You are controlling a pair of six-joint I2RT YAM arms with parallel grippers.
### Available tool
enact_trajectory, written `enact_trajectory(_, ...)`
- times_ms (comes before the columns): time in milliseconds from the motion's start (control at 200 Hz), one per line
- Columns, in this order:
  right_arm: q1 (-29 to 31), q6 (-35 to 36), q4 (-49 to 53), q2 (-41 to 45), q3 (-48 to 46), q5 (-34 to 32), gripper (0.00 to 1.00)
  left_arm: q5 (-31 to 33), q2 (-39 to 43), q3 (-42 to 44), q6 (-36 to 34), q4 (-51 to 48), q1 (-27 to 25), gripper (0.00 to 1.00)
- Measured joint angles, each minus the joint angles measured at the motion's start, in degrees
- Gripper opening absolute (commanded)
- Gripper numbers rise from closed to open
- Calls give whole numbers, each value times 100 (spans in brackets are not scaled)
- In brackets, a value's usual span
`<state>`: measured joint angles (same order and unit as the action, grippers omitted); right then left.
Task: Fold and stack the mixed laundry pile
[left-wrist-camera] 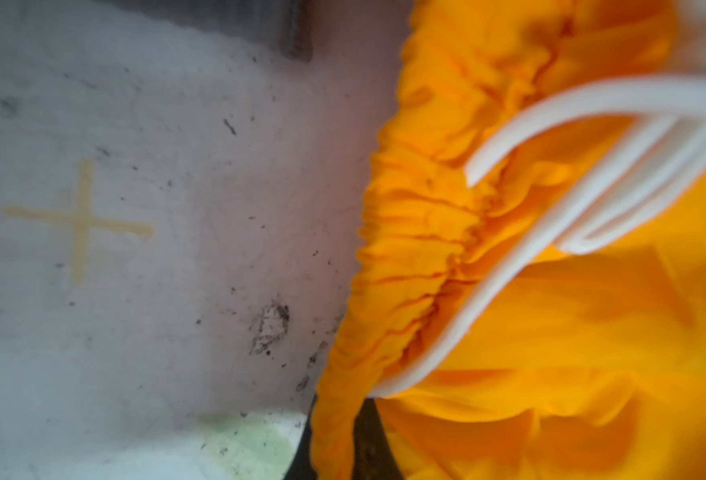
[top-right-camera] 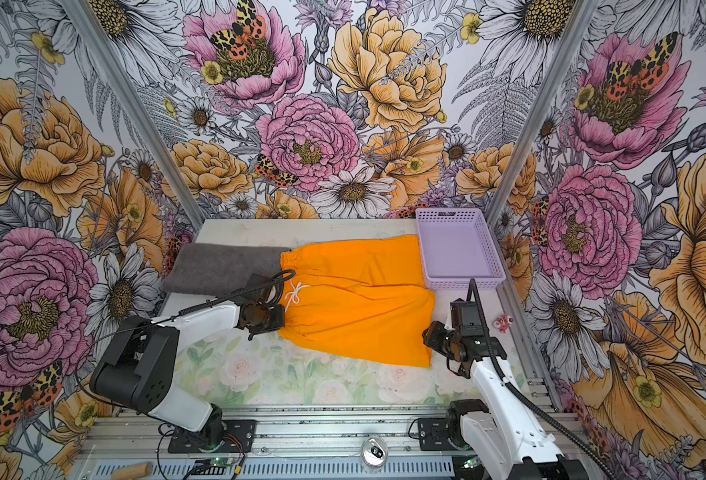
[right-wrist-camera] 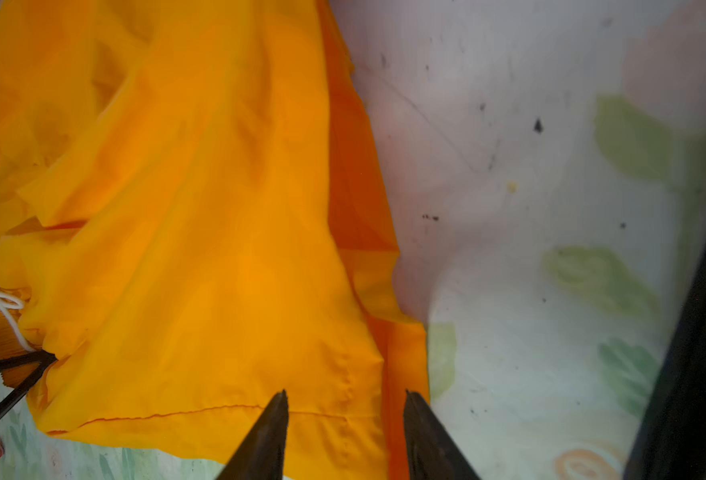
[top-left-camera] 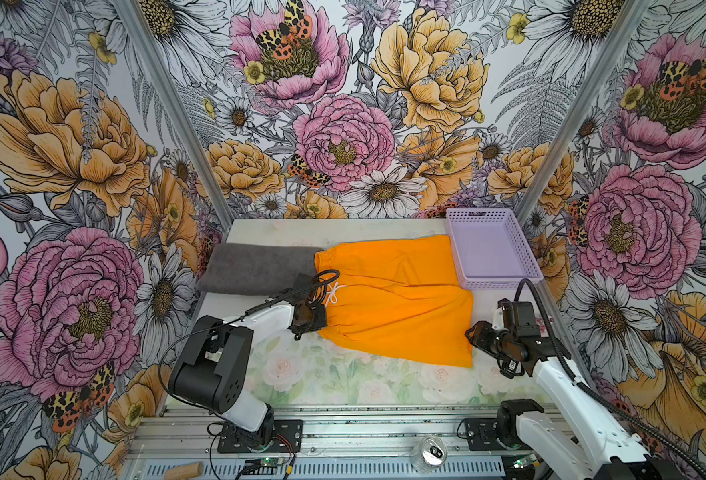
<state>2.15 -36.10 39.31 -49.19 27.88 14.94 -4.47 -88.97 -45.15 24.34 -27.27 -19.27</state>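
The bright orange shorts (top-left-camera: 393, 299) (top-right-camera: 359, 299) lie spread flat across the middle of the table, waistband to the left, white drawstring (top-left-camera: 332, 293) tied in a bow. A dark grey towel (top-left-camera: 255, 268) (top-right-camera: 222, 268) lies folded at the back left, touching the waistband. My left gripper (top-left-camera: 314, 322) (left-wrist-camera: 343, 449) is shut on the near corner of the gathered waistband (left-wrist-camera: 405, 249), with orange cloth pinched between its dark fingers. My right gripper (top-left-camera: 474, 332) (right-wrist-camera: 345, 399) stands open at the shorts' near right hem corner (right-wrist-camera: 343, 415), its fingertips straddling the hem from above.
A lavender perforated basket (top-left-camera: 505, 284) (top-right-camera: 463, 284) sits at the back right, touching the shorts' far leg. A small pink pig toy (top-right-camera: 503, 323) lies right of the right gripper. A can (top-left-camera: 428, 453) and a wooden piece (top-left-camera: 183, 471) rest on the front rail.
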Motion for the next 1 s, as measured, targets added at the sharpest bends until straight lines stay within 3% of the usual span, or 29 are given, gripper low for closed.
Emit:
enact_trajectory(545,17,-505,-599,-529,-487,365,44,0,0,0,57,-13,0,0)
enact_trajectory(766,17,-636,-925,-560,-525,426,31,0,0,0,85,-15,0,0)
enact_trajectory(861,17,-673,-1023,-597,-525,442,19,0,0,0,85,-15,0,0)
enact_trajectory(961,17,-706,-1110,-597,-525,448,0,0,0,0,85,-15,0,0)
enact_trajectory(1001,17,-704,-1134,-597,-525,472,0,0,0,0,87,-15,0,0)
